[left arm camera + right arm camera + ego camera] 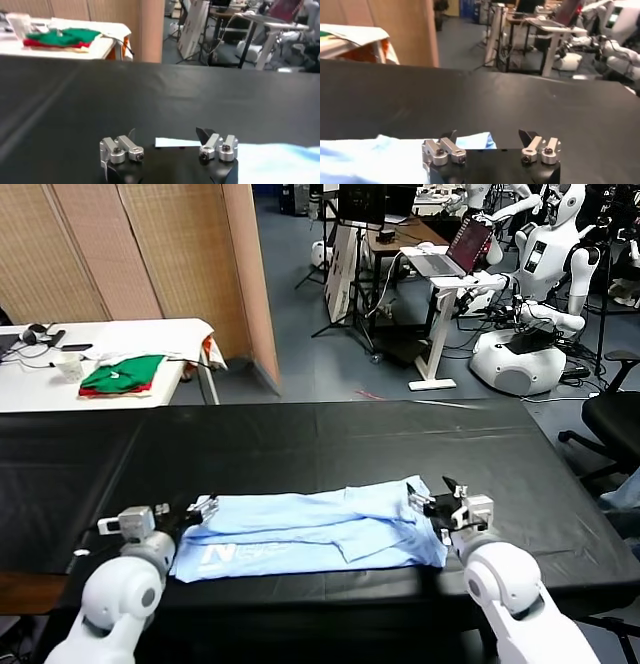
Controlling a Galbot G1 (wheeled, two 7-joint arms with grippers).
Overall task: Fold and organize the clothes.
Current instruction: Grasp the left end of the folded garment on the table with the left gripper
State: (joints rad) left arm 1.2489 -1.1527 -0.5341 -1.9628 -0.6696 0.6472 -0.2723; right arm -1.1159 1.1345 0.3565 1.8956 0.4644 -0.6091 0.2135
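Already partly folded: light-blue T-shirt [320,529] lies as a long band on the near part of the black table [330,434]. My left gripper [203,510] at its left end, my right gripper [432,502] at its right end, both released, holding nothing. Crosswise folds and tidying left, I'd say. White print near left end, looks like "N", rest unreadable.

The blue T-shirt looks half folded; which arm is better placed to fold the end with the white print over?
Left. The open left gripper sits by the T-shirt end bearing the print; the right gripper is at the opposite end.
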